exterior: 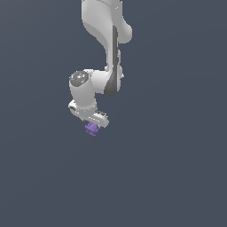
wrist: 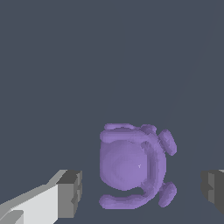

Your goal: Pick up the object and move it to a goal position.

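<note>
Item: purple rounded body with C-shaped band around it, knobby, small, on plain surface [wrist: 87, 65] away from any visible edge. Sits between jaws of gripper [wrist: 142, 190], jaws apart, not touching. Likely light, rigid, matte, fair grip. Suggested hold: across rounded body, clear of knobs.

A simulated scene: flat, featureless slate-grey backdrop [exterior: 177, 177] all around.
</note>
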Controlling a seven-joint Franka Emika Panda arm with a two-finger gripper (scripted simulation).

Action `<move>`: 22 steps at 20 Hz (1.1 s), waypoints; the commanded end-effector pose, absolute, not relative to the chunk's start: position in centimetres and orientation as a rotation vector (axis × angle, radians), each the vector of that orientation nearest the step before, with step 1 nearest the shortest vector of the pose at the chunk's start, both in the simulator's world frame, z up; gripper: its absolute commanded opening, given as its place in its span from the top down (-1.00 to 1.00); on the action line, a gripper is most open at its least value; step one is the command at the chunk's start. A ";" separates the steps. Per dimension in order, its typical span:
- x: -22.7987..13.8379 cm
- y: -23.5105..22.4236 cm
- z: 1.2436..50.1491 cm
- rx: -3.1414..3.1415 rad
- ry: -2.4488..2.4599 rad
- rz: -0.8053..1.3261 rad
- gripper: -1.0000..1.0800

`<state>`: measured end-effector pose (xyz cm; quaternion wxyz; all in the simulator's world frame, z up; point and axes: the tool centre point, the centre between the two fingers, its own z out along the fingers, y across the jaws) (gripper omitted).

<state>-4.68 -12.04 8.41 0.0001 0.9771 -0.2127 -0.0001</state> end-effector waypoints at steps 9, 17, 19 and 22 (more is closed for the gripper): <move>-4.8 -12.1 4.3 3.068 -0.677 0.000 -0.92; -4.8 -12.1 4.0 3.068 -0.677 0.000 1.00; -4.8 -12.1 4.0 3.068 -0.677 0.000 1.00; -4.8 -12.1 4.0 3.068 -0.677 0.000 1.00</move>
